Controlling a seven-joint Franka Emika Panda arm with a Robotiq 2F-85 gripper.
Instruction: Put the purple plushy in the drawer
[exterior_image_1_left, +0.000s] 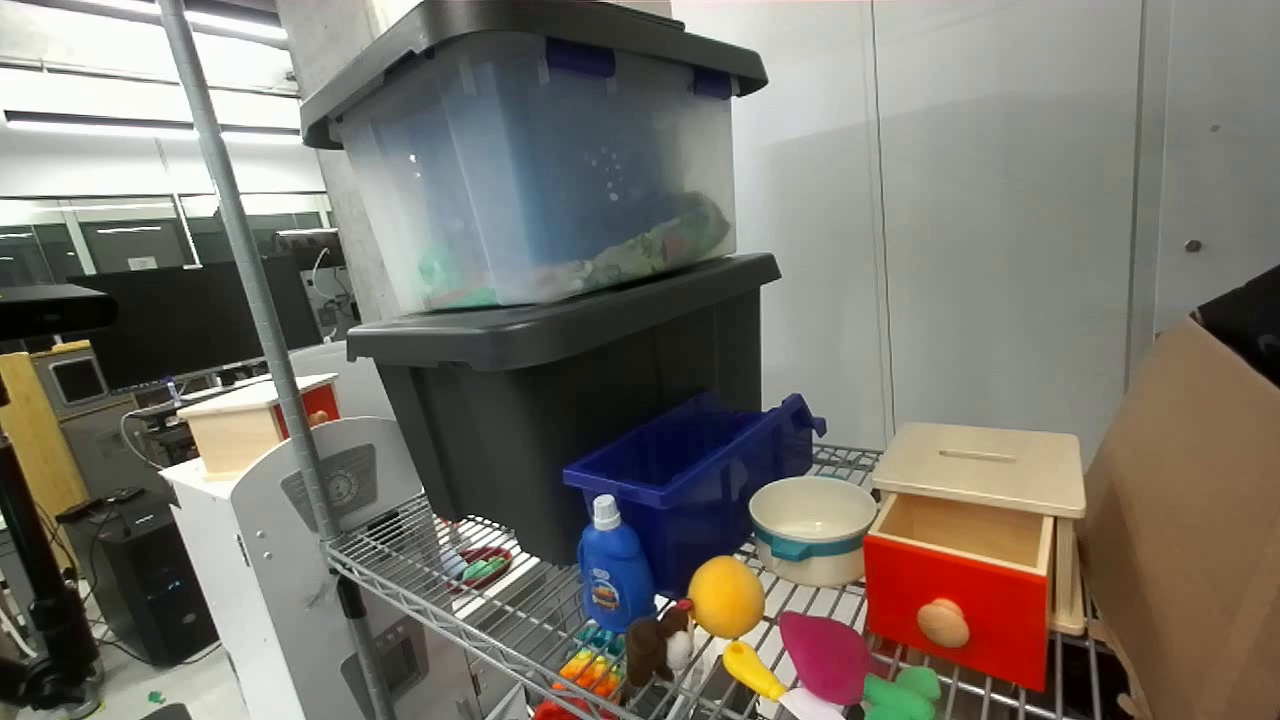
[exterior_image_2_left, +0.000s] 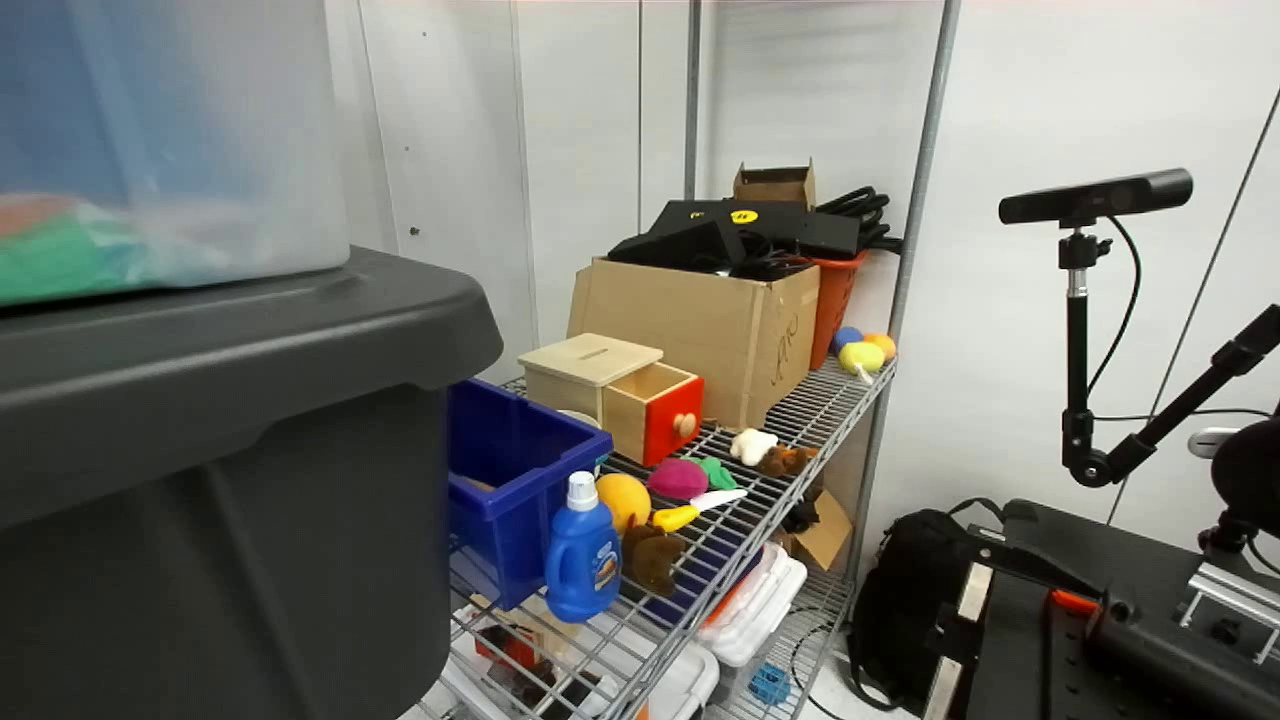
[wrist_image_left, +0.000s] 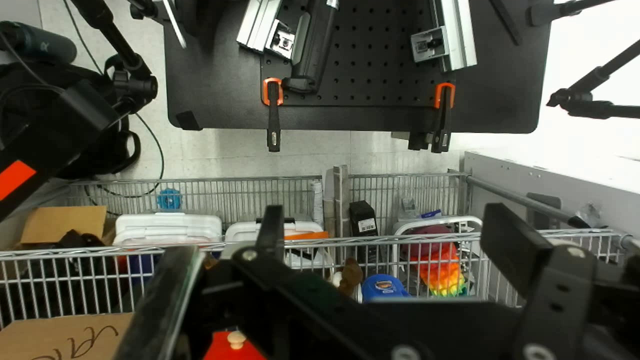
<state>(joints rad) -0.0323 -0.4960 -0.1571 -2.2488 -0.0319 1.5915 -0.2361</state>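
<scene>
– What's the worry on this shelf (exterior_image_1_left: 450, 615)?
– The drawer (exterior_image_1_left: 955, 585) stands partway out; a knock on its front could push it in.
– And the end effector (wrist_image_left: 384, 220)?
– Spread wide, holding nothing.
– The purple plushy (exterior_image_1_left: 825, 658)?
– On the shelf, near the drawer front. The green toy (exterior_image_1_left: 903, 692) lies close beside; a broad grasp might catch both.

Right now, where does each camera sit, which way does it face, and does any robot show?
In an exterior view: in front of the shelf, facing the stacked bins; no robot part I can make out.
In an exterior view: close beside those bins, facing along the shelf to the carton; none here either.
Wrist view: on the wrist, looking down past the shelf's edge to the table; the open end effector shows.
Both exterior views show the open drawer and plushy.
</scene>
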